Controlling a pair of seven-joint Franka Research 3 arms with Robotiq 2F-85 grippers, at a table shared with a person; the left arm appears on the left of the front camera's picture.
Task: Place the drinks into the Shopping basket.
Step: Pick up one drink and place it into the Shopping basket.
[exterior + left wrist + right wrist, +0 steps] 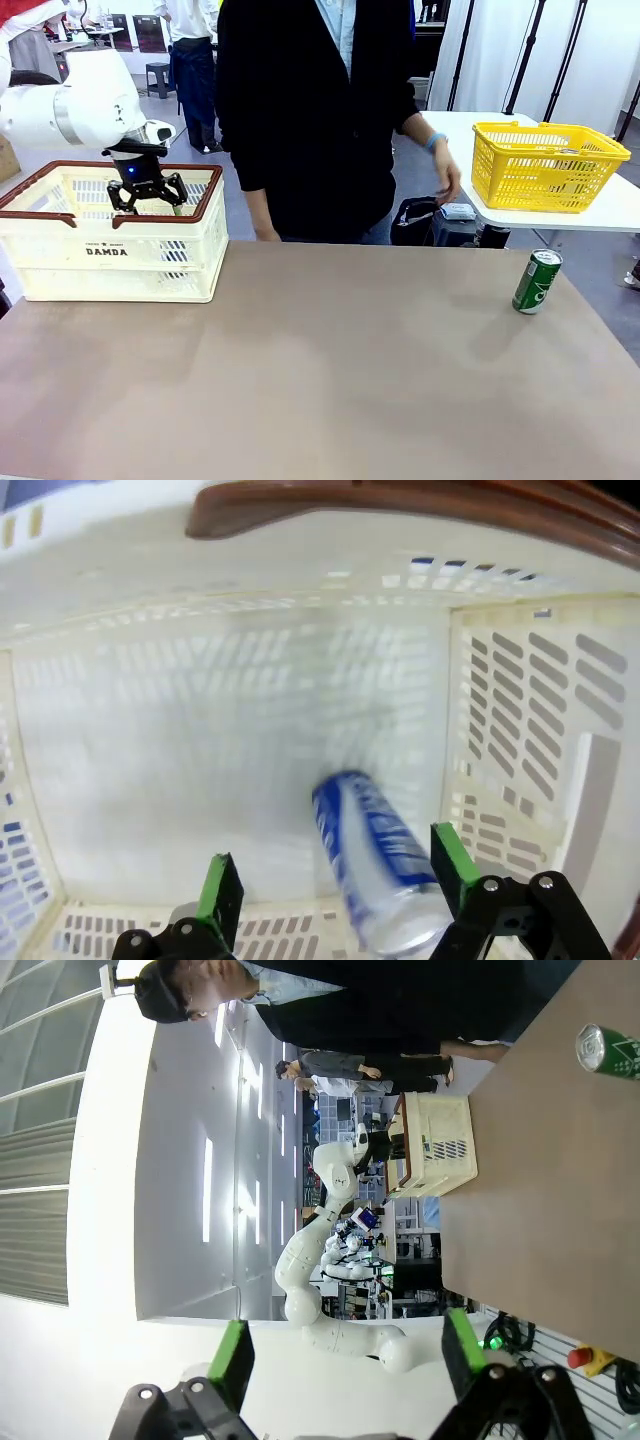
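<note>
The cream-white Shopping basket [112, 250] with its brown rim stands on the table's far left. My left gripper [146, 192] hangs open just above its inside. In the left wrist view a blue can with white lettering [375, 855] lies tilted and blurred over the basket floor [180, 750], between the spread fingers of the left gripper [335, 865] but apart from both pads. A green can [537, 282] stands upright near the table's right edge, also seen as the green can [610, 1052] from the right wrist. My right gripper [345, 1355] is open and empty. A second green can is out of view.
A person in black [310, 110] stands at the table's far side, one hand by a dark bag [420, 220]. A yellow mesh basket [545, 165] sits on a white side table at the back right. Bare brown tabletop [330, 370] stretches between basket and green can.
</note>
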